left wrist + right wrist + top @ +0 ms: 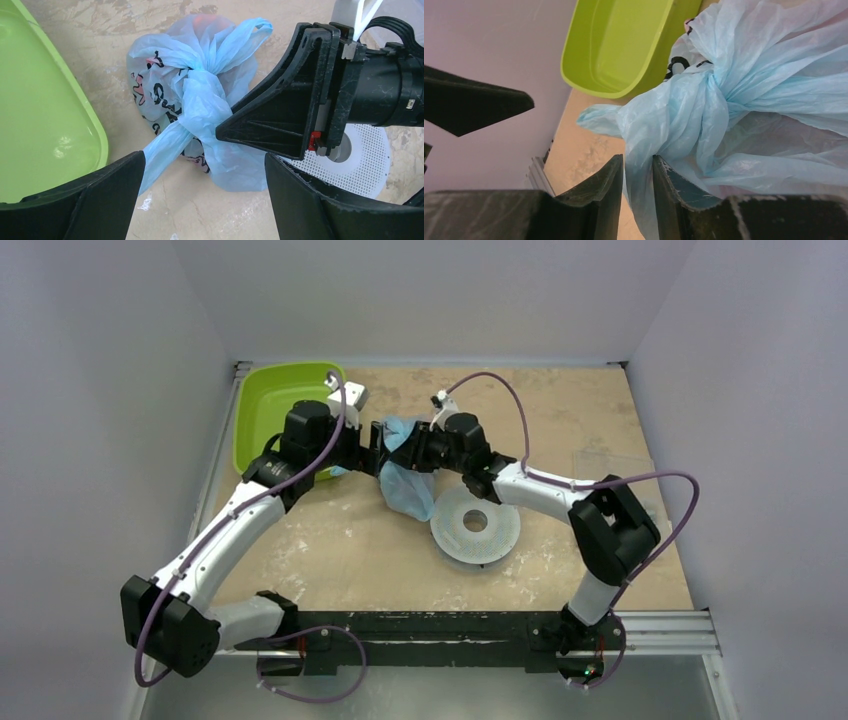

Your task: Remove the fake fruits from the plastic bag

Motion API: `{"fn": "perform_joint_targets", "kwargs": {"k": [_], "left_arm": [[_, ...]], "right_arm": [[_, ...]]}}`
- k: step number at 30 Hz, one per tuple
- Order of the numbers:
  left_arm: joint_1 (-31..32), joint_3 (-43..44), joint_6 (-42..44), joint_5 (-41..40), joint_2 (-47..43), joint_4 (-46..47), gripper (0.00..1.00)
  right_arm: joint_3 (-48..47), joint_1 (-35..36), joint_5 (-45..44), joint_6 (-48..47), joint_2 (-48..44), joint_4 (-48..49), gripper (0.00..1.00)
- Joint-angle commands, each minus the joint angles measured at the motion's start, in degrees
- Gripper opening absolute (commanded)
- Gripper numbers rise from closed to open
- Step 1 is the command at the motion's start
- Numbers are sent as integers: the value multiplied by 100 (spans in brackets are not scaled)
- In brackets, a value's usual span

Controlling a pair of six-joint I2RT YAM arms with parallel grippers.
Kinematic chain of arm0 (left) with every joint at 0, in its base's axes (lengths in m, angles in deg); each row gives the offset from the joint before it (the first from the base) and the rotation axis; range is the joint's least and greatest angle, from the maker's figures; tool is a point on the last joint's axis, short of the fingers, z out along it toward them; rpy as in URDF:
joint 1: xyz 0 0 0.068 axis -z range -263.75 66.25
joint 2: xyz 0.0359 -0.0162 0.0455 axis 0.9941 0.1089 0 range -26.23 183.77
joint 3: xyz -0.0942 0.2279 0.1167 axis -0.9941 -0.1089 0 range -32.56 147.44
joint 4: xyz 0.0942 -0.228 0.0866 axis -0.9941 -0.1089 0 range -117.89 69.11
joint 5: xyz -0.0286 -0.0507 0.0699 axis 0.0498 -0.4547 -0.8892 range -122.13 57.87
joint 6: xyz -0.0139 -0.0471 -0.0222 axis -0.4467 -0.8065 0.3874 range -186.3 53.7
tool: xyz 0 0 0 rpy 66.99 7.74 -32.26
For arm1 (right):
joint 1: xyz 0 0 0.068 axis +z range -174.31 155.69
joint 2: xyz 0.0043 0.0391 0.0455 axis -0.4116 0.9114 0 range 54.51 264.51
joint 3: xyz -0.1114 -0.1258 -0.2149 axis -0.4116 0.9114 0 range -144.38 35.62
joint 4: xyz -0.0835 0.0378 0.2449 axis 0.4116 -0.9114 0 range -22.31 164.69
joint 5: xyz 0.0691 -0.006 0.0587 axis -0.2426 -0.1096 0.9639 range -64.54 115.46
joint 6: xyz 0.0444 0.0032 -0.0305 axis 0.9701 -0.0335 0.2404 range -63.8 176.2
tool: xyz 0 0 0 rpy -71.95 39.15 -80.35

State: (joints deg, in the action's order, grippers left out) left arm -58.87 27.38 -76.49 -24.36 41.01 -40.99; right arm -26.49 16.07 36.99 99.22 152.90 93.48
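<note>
The light-blue plastic bag (412,492) lies mid-table, its handles tied in a knot (200,95), with pink and dark print on its side. The fake fruits are hidden inside; only a faint red tint shows through the top of the bag (204,21). My right gripper (638,160) is slightly open around a strand of the bag below the knot; it also shows in the top view (414,452) and the left wrist view (222,132). My left gripper (205,155) is open wide, just left of the bag (378,452). One handle strand (160,152) runs past its left finger.
A lime-green tray (268,410) stands at the back left, close beside the bag (45,115). A white perforated disc (478,526) lies just right of the bag. A clear plastic piece (612,465) lies at the right. Walls enclose the table.
</note>
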Motion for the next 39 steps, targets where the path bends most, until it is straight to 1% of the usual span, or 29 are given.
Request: {"fn": "perform_joint_targets", "kwargs": {"k": [1, 3, 5, 8, 13, 16, 20, 26, 28, 31, 34, 36, 37, 38, 39], "left_arm": [[25, 406, -150, 140, 139, -193, 88], [22, 412, -295, -35, 183, -233, 87], [24, 568, -552, -113, 396, -448, 84], [20, 1131, -713, 93, 794, -816, 79], [17, 2048, -622, -150, 1578, -1467, 73], [25, 2466, -529, -383, 2042, -1796, 73], [29, 2572, -492, -295, 2369, -1765, 73], [110, 2344, -448, 168, 2574, -1550, 63], [160, 2293, -462, 189, 2575, -1562, 57], [232, 2285, -504, 134, 2588, -1688, 42], [241, 2315, -468, 22, 2603, -1864, 30], [243, 2371, -423, -103, 2663, -1996, 23], [238, 2424, -407, -132, 2702, -2070, 17], [239, 2474, -392, -157, 2751, -2139, 11], [243, 2513, -383, -135, 2793, -2180, 8]], "right_arm": [[-37, -146, 524, -37, -348, 199, 30], [-44, -385, 615, -57, -455, -59, 30], [141, -692, 899, 19, -647, 95, 32], [439, -1025, 1002, 9, -1014, 293, 39], [449, -1098, 763, -378, -1238, 62, 39], [359, -1098, 729, -504, -1200, -85, 37], [163, -1098, 717, -547, -1058, -278, 37], [-528, -1096, 635, -628, -444, -918, 37], [-741, -1098, 697, -524, -198, -1000, 38], [-1118, -1085, 685, -417, 125, -1255, 38], [-1419, -1052, 594, -338, 324, -1423, 41], [-1663, -989, 427, -433, 453, -1617, 46], [-1848, -955, 308, -481, 519, -1754, 48], [-1972, -919, 164, -563, 590, -1853, 49], [-2059, -896, 115, -616, 661, -1975, 49]]}}
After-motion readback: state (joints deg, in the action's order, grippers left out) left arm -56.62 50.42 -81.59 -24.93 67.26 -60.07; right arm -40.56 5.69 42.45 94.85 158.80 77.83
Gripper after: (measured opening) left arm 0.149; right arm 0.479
